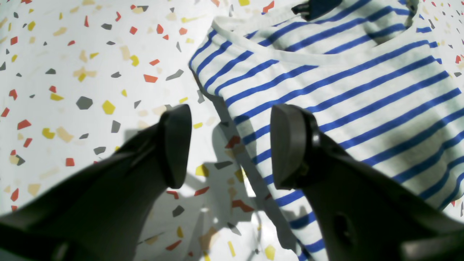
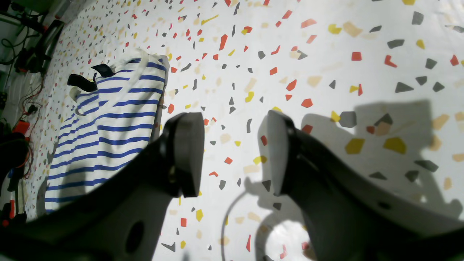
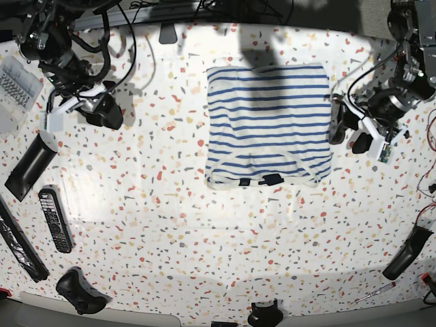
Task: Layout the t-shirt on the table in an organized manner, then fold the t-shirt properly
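- At the far left of the base view, a remote control and a dark game controller lie on the table, well apart from the shirt.
- The right gripper hangs over bare speckled table at the upper left of the base view; its two pads are spread with nothing between them.
- The t-shirt lies in the upper middle of the table as a neat, roughly square folded shape, sleeves tucked out of sight, stripes running crosswise.
- Its neckline with the small dark label sits at the edge nearest the camera.
- The left gripper hovers just beside the shirt's right-hand edge, at the right of the base view; its pads are spread wide, one over the table and one over striped cloth, pinching nothing.
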You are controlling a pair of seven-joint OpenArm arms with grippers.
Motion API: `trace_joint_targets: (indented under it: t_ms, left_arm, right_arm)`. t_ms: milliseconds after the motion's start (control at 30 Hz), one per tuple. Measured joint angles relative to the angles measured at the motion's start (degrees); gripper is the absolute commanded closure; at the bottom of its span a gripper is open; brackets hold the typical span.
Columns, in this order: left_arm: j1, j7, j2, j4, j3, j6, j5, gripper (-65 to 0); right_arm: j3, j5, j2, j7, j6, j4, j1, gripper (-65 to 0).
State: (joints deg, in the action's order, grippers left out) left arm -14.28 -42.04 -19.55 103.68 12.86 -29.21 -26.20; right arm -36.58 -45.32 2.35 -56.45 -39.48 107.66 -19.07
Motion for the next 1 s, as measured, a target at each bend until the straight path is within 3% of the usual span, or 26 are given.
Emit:
trace_joint_targets:
  t_ms: [300, 533, 800, 1000]
  left_arm:
    - [0.0, 0.2, 0.0, 0.0, 0.0, 0.0, 0.0, -31.4]
    - [0.0, 8.5, 0.0, 0.0, 0.0, 0.1, 0.0, -31.4]
    - [0.5, 23.0, 0.0, 0.0, 0.0, 0.0, 0.0, -31.4]
    - [3.0, 23.6, 0.0, 0.0, 0.0, 0.0, -0.2, -31.4]
  right_arm:
    - [0.0, 0.0, 0.0, 1.2, 0.0, 0.0, 0.0, -27.6]
    - [0.0, -0.5, 0.0, 5.7, 0.0, 0.0, 0.0, -27.6]
    - [0.0, -15.9, -0.1, 16.5, 0.0, 0.1, 0.0, -27.6]
    - [-0.1, -19.3, -0.1, 17.7, 0.0, 0.1, 3.0, -27.6]
